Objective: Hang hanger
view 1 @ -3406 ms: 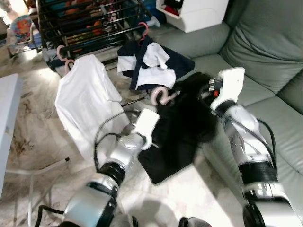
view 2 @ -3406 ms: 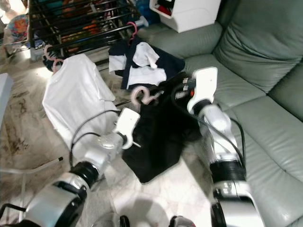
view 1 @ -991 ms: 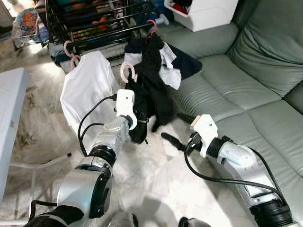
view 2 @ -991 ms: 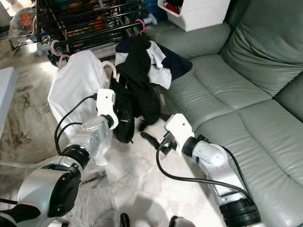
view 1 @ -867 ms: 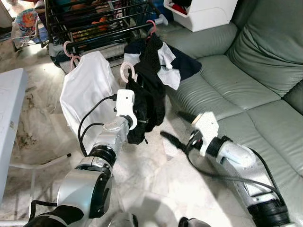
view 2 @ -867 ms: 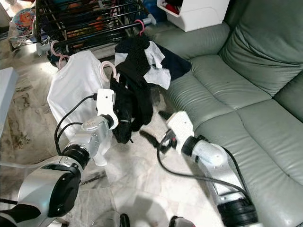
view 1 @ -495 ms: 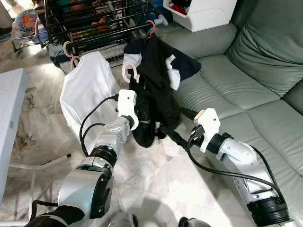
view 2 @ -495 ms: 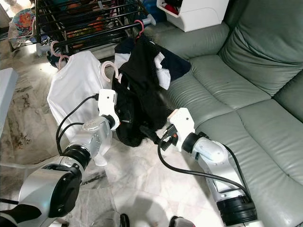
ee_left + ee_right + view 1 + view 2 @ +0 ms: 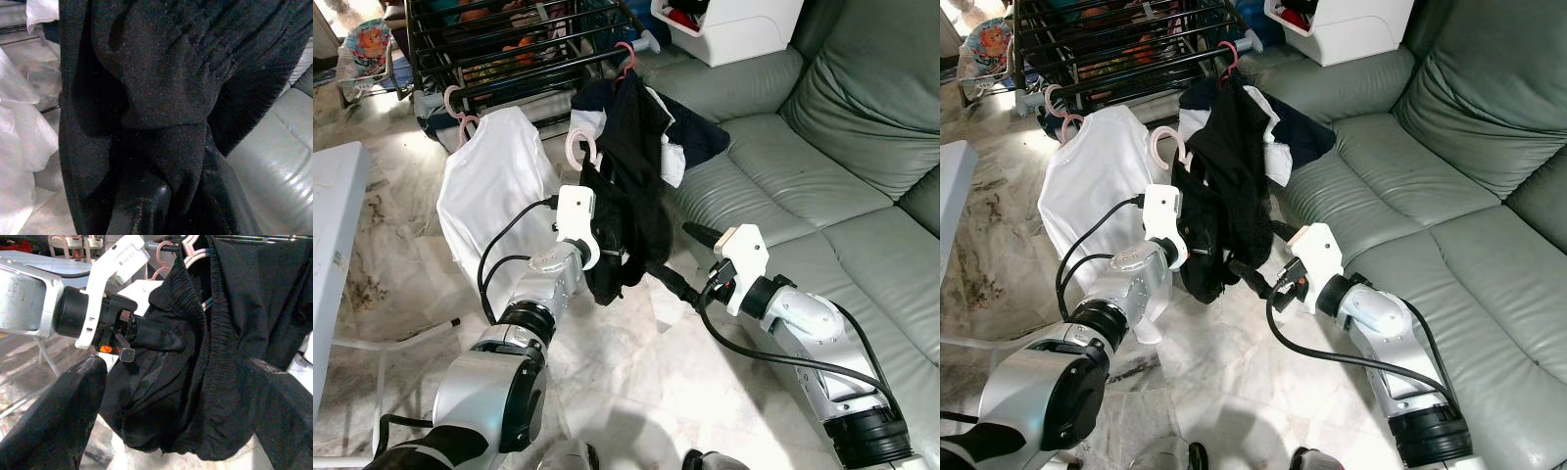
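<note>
A black garment (image 9: 625, 211) hangs on a pink hanger (image 9: 578, 149) in front of the black drying rack (image 9: 514, 61). My left gripper (image 9: 607, 257) is buried in the cloth's lower part and shut on it; the left wrist view shows dark fabric (image 9: 161, 98) draped over its fingers. My right gripper (image 9: 671, 248) is open just right of the garment's lower edge, by the sofa front. In the right wrist view its fingers (image 9: 54, 416) stand wide apart, facing the black garment (image 9: 205, 357) and the pink hanger (image 9: 194, 253).
A white shirt (image 9: 494, 186) hangs on a pink hanger from the rack's left end. A navy and white garment (image 9: 690, 137) hangs behind the black one. The grey-green sofa (image 9: 803, 176) lies right, a white box (image 9: 734, 24) behind, a white table (image 9: 333, 225) left.
The left gripper has lifted the black garment from low by the sofa up toward the rack. The right gripper came down to the garment's lower edge, and the cloth now hangs narrower than half a second ago.
</note>
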Robot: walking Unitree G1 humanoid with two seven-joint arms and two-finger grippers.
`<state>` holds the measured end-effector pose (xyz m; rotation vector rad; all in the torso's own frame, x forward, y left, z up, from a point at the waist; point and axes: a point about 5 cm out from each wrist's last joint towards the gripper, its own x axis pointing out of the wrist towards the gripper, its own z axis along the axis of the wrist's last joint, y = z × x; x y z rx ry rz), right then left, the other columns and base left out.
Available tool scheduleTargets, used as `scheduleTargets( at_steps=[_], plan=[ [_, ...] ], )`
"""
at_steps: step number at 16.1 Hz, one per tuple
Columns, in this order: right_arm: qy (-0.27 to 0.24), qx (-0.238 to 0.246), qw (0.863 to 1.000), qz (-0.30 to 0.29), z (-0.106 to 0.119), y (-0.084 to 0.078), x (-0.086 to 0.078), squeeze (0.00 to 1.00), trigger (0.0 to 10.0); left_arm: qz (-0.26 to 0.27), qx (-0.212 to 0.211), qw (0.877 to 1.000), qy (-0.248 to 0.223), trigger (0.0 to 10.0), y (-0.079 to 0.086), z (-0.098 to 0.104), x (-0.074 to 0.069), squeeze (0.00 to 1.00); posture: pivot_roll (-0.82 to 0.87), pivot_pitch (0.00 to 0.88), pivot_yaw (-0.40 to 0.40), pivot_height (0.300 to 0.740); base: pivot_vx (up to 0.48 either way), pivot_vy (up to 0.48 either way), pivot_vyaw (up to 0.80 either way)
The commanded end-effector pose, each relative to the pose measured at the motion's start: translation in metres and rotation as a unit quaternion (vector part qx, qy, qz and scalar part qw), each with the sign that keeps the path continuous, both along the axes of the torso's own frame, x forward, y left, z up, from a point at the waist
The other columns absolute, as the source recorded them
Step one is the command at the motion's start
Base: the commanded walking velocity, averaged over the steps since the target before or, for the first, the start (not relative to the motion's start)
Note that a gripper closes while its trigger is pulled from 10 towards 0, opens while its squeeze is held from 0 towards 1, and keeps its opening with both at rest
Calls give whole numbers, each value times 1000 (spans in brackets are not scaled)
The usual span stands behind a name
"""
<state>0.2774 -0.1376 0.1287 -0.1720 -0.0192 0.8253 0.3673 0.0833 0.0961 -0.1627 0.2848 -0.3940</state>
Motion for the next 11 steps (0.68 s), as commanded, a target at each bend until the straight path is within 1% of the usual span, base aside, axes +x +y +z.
scheduleTargets(
  at_steps=[1,4,5,6,7,10,11],
  plan=[
    [1,2,1000,-1,1,-1,1,1000,10000,4,-4,1000,-20,0,3,10,5,0,-104,16,77,740,0,0,0],
    [7,-7,1000,7,0,-1,0,1000,10000,0,-5,1000,-23,0,2,11,5,0,-104,16,77,740,0,0,0],
    [-5,-84,996,-14,-7,-21,4,0,10000,-98,99,986,-87,0,10,6,-3,0,-106,22,89,740,0,0,0],
    [-20,-153,986,-63,-13,-46,11,0,10000,-244,219,936,-128,0,18,-10,-23,0,-105,17,87,740,0,0,0],
    [-22,-159,984,-78,-14,-50,12,0,10000,-272,237,924,-128,0,20,-16,-29,0,-105,17,87,740,0,0,0],
    [-12,-159,984,-81,-22,-47,12,0,10000,-267,237,926,-120,0,20,-22,-32,0,-105,14,82,740,0,0,0],
    [-12,-160,984,-81,-24,-46,13,0,10000,-271,242,924,-119,0,22,-25,-35,0,-105,13,80,740,0,0,0]
  ],
)
